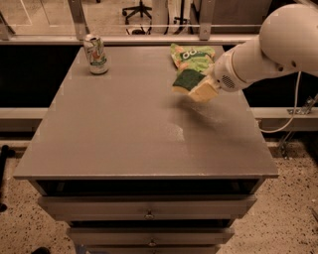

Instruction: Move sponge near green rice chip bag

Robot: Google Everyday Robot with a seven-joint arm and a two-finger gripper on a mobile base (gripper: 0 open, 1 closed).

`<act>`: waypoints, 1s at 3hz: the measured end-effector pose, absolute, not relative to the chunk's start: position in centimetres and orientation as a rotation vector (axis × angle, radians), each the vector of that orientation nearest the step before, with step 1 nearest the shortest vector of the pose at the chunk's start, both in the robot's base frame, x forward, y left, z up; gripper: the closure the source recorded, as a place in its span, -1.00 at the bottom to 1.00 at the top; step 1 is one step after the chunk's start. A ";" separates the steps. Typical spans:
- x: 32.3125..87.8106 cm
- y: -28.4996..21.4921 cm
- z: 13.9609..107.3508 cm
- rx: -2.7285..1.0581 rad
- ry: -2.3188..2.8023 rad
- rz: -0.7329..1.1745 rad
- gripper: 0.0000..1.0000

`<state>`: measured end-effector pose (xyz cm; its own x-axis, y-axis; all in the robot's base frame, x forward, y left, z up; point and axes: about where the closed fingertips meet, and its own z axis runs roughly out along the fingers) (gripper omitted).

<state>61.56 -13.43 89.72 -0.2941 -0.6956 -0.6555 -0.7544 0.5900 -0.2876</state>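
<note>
Surface: grey flat-topped table (124, 134), matt, with a pale patch of reflected light just in front of the jaws, toward the camera. Drawers with small pulls stack beneath the top. Floor is speckled terrazzo. Behind the table runs a metal rail with glass, and beyond it stands an office chair (137, 9) on castors. A light cable (294, 111) droops at the side the arm comes in from.

Arm: the white arm (278, 44), thick and rounded, reaches in from the picture's right edge over the far part of the table. Gripper (201, 92) sits at its end, angled down and toward the table's middle; its pale yellow jaws are clamped on the sponge.

Sponge (187, 79): green face up, tilted, sticking out past the jaws on the side away from the arm, raised off the table with a shadow beneath.

Green rice chip bag (191, 55): lying flat just beyond the jaws, on the far side; the sponge overlaps its near edge in this view.

Drink can (96, 54): upright, well apart from the jaws, at the far corner opposite the arm.
</note>
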 end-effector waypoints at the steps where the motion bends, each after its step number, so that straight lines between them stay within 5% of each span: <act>1: 64.4 -17.3 89.0 -1.051 2.101 0.057 0.48; 3: 65.0 -20.3 87.6 -0.961 2.146 0.052 -0.45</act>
<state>65.05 -20.26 87.60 -0.4195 -0.6198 -0.6633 -0.6513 0.7145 -0.2557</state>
